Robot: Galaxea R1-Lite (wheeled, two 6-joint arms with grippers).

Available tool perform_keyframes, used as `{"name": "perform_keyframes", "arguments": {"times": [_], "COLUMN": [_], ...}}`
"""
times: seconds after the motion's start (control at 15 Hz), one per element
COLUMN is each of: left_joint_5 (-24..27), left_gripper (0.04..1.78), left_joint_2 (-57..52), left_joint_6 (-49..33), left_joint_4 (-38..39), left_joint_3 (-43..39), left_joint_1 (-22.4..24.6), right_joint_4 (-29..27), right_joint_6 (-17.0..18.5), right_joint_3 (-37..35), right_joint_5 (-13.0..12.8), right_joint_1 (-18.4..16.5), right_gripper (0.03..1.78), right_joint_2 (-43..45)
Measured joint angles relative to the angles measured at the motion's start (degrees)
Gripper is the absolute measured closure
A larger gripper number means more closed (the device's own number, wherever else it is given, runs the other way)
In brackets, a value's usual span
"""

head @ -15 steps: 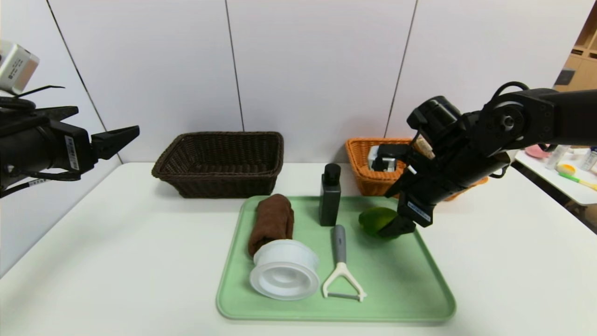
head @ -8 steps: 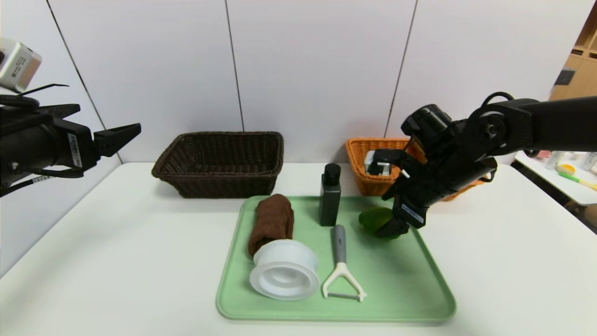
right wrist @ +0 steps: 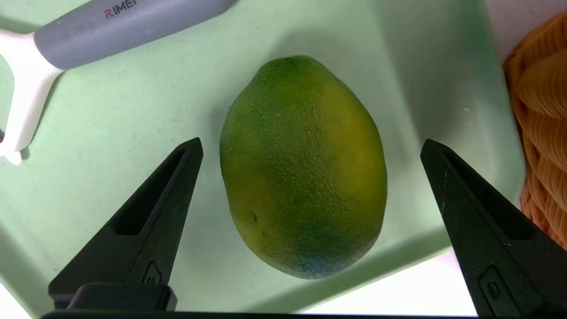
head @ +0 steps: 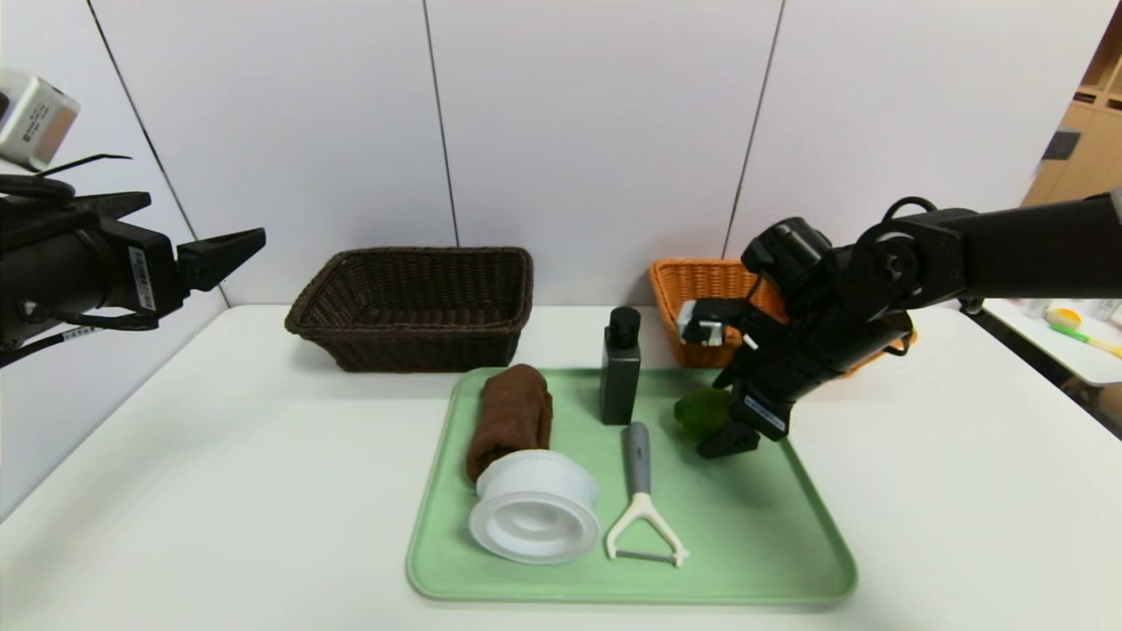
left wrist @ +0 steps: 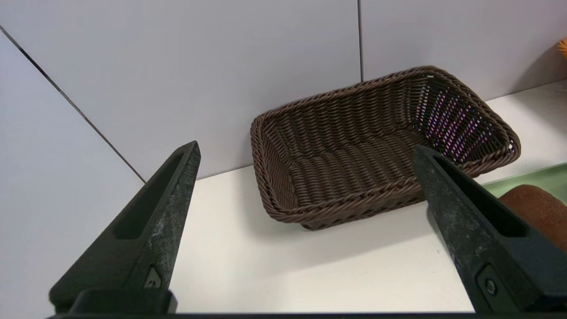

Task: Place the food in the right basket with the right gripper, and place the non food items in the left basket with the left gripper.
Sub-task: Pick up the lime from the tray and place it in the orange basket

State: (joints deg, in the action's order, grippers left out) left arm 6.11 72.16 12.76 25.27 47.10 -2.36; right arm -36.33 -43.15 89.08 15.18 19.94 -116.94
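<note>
A green mango (head: 701, 412) lies at the far right of the light green tray (head: 771, 561); it also shows in the right wrist view (right wrist: 303, 166). My right gripper (head: 723, 429) (right wrist: 310, 148) is open, with one finger on each side of the mango and not touching it. The tray also holds a rolled brown towel (head: 511, 415), a black bottle (head: 621, 366), a white round container (head: 533, 506) and a grey-handled peeler (head: 642, 495). My left gripper (head: 223, 254) (left wrist: 305, 150) is open and empty, held high at the far left.
The dark brown basket (head: 412, 302) stands behind the tray on the left, and it shows empty in the left wrist view (left wrist: 376, 146). The orange basket (head: 701, 298) stands behind the tray on the right, partly behind my right arm.
My right gripper has lowered and moved left toward the tray, closing in on the mango. The left arm has stayed in place.
</note>
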Motion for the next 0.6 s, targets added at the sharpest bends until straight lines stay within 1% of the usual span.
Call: {"name": "perform_keyframes", "arguments": {"times": [0.2,0.33,0.53,0.6], "left_joint_5": [0.0,0.0,-0.1,-0.1], "left_gripper": [0.13,0.13,0.13,0.13], "left_joint_2": [0.0,0.0,-0.1,-0.1], "left_joint_6": [0.1,0.0,0.2,0.2], "left_joint_4": [1.0,1.0,1.1,1.1], "left_joint_3": [0.0,-0.1,-0.2,-0.2], "left_joint_1": [0.0,0.0,0.0,0.0], "right_joint_4": [0.8,3.1,3.5,3.6], "right_joint_6": [0.0,0.1,0.0,0.0], "right_joint_3": [-1.1,-2.5,-3.3,-3.3], "right_joint_5": [0.0,0.0,0.0,-0.1], "right_joint_1": [0.0,0.0,0.0,0.0], "right_gripper": [0.11,0.11,0.11,0.19], "right_joint_2": [-0.2,-0.3,-0.6,-0.6]}}
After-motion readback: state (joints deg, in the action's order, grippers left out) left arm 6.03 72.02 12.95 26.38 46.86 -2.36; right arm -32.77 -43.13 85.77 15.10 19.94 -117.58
